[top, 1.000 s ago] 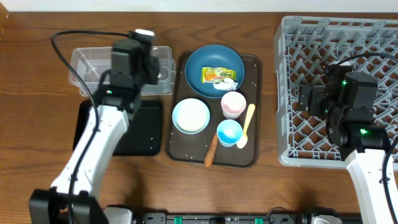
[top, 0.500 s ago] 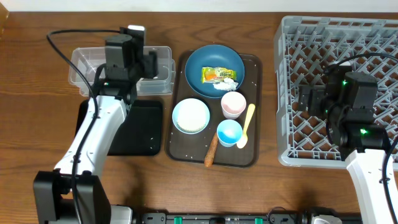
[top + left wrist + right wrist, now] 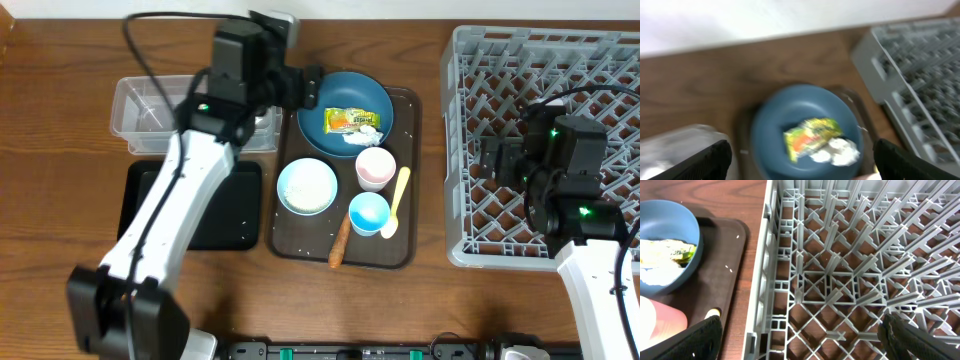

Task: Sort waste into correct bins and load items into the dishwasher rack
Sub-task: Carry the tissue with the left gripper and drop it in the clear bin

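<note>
Your left pincer (image 3: 307, 86) hangs over the left rim of the blue bowl (image 3: 345, 95). Its fingers are spread wide and nothing is between them. The left wrist view is blurred, but it looks down into that bowl, where the wrapper (image 3: 812, 137) lies with the tissue (image 3: 840, 150) touching its right end.

The bowl sits at the far end of the brown tray (image 3: 290, 240). Nearer you on the same tray the white bowl (image 3: 307, 186) stands on the left. The pink cup (image 3: 375, 167) is just beside the blue bowl, and the blue cup (image 3: 368, 212) is below the pink one. The spoon (image 3: 396, 200) lies along the right of the two cups. The stick (image 3: 340, 240) lies at the tray's near edge, between the white bowl and the blue cup.

The tub (image 3: 150, 110) stands left of the blue bowl, partly under your left arm, and the black tray (image 3: 220, 215) lies on the counter (image 3: 60, 200) in front of it.

Your right pincer (image 3: 490, 160) is above the left part of the rack (image 3: 560, 60). It is also wide open and empty, and the pegs show plainly between its fingers.
</note>
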